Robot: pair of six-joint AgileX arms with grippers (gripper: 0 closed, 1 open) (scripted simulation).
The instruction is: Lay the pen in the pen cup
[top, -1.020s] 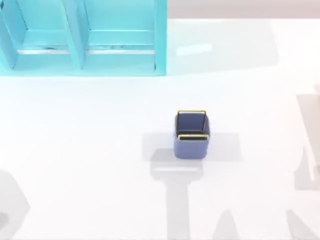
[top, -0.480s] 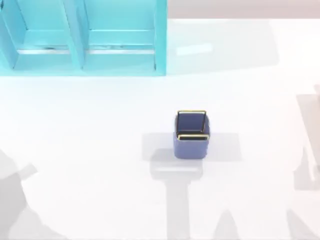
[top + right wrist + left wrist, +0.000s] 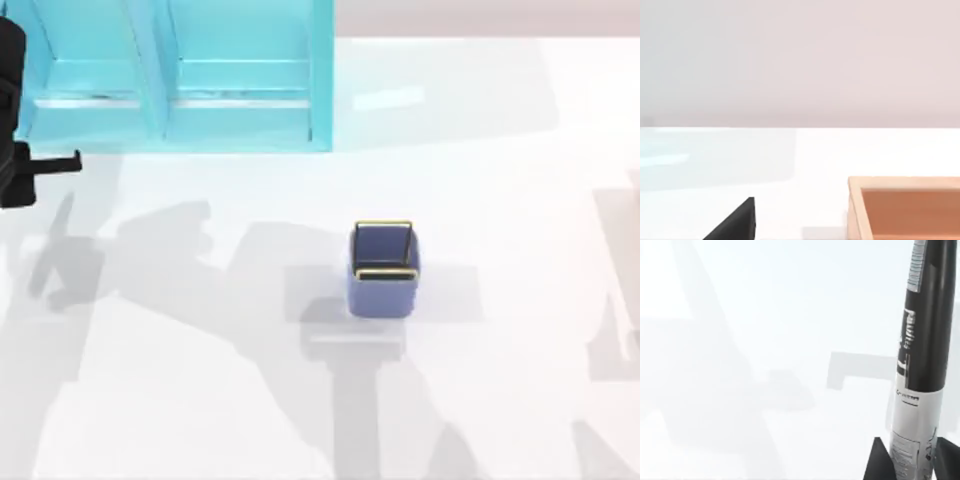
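While pen cup (image 3: 383, 270) sits mid-table, left tool (image 3: 907, 462) at far-left edge clamps pen (image 3: 922, 340).

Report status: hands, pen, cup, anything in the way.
Left hand shut on pen, at table's far left edge. Right hand parked. Cup upright mid-table, nothing near it. Shelf stands behind.

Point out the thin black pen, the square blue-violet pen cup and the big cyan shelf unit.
thin black pen (image 3: 926, 330), left wrist view, on its black barrel.
square blue-violet pen cup (image 3: 383, 295), top view, on its front wall.
big cyan shelf unit (image 3: 322, 75), top view, on its right side panel.
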